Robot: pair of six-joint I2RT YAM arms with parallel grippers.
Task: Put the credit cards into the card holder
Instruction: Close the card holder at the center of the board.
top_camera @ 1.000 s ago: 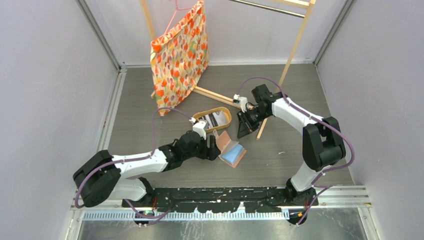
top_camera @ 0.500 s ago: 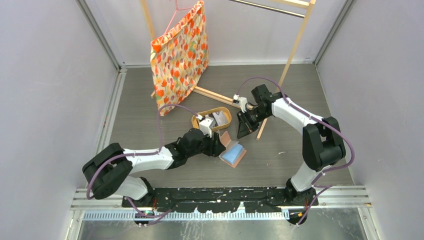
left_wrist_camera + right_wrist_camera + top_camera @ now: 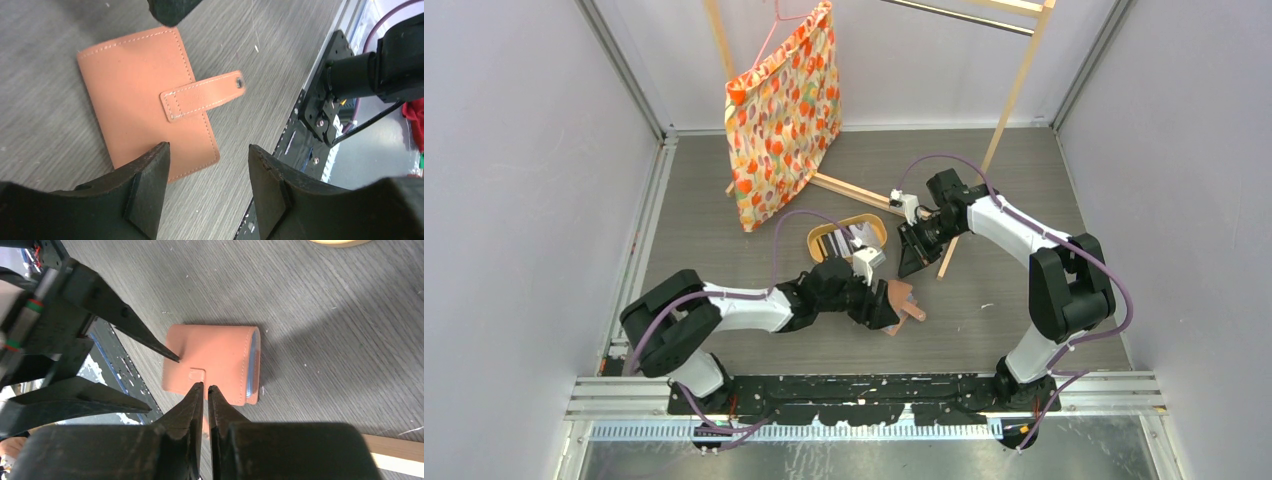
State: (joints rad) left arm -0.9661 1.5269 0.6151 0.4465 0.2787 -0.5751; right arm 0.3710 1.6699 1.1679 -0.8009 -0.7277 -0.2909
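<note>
card holder (image 3: 150, 105) lies folded shut, salmon outside up, just beyond the tips of our left gripper (image 3: 207, 150), whose jaws stand apart and clamp nothing. its snap tab (image 3: 205, 95) is undone and pokes past one edge. our right gripper (image 3: 205, 386) has its jaws drawn together to a thin slit, and we see nothing in that slit.

moving outward, we take the oval wooden tray (image 3: 812, 240) as our mark. the holder sits on the table (image 3: 694, 200) just on the near side of the tray, close but not touching, with the left gripper poised over it. the right gripper hangs just beside the tray's right end. the credit cards (image 3: 836, 240) lie inside the tray.

we judge the step in hand to be closing the holder, since it lay open just before and its cover is now folded over. to do it well, we would bring the left jaws down on the loose tab or the top cover. then we would keep that cover folded down and press it shut. the right gripper, empty as far as we can see, would then come in to the holder.

counts: one card holder, one tray, two grippers. the cards are several, dark and pale, overlapping and partly hidden by our left arm (image 3: 744, 310), so we cannot give a sure number.
</note>
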